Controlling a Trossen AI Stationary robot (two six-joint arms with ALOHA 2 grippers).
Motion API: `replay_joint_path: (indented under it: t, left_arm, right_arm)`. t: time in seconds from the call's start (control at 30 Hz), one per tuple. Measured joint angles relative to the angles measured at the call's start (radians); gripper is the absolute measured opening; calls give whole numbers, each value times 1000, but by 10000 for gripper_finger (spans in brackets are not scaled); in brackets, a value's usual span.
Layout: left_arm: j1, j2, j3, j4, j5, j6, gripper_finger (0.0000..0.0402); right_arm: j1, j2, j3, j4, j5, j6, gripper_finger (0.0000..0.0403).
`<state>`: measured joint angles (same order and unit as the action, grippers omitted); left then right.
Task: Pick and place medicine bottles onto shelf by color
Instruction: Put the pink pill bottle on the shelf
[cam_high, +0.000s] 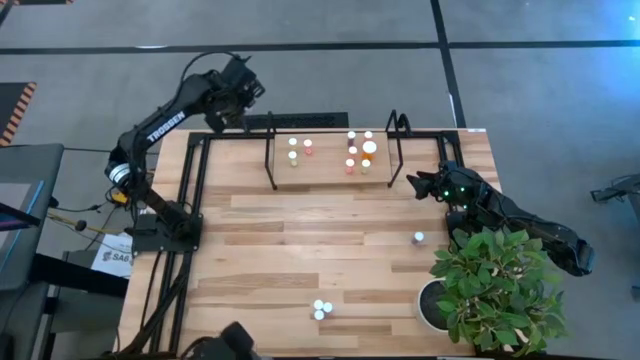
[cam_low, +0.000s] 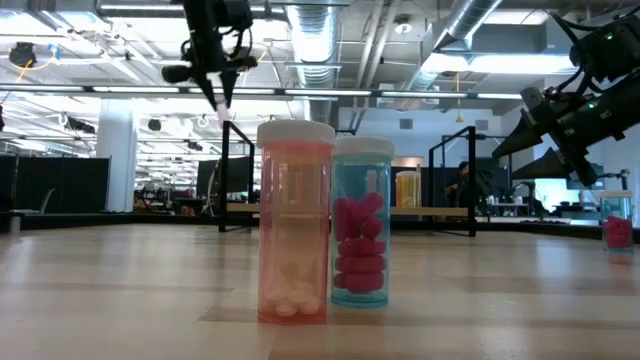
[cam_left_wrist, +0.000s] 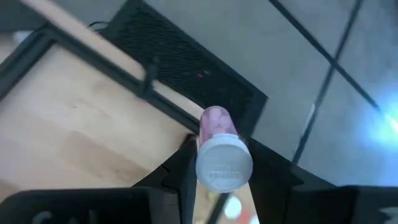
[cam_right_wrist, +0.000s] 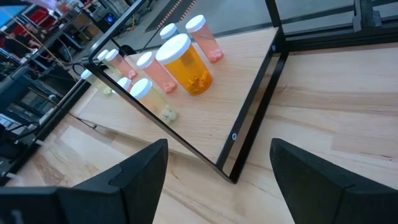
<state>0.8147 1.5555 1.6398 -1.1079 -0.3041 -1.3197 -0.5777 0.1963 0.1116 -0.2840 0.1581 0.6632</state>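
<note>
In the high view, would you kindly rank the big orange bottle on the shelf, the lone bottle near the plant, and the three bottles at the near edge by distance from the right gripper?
1. Lone white-capped bottle, beside the plant.
2. Large orange bottle, on the shelf.
3. Three white-capped bottles, near table edge.

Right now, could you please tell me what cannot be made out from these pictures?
- Labels on the shelf bottles: too small in the high view.
- Bottle in the left pincer: its body partly hidden behind its cap in the left wrist view.
- Bottle by the plant: colour too small.
</note>
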Motion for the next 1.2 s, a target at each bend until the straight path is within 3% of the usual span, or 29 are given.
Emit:
replay_joint_path:
  t: [0.43,0.83,1.2]
  left_arm:
    - [-217,27,21,58,11,86,100]
    - [-346,133,21,78,101,61,100]
    - [-426,302,147,3,179,-21,100]
  right_arm:
    - [0,0,0,0,0,0,305]
    - [0,-1,0,0,0,0,305]
    - [0,13,1,-9,0,0,305]
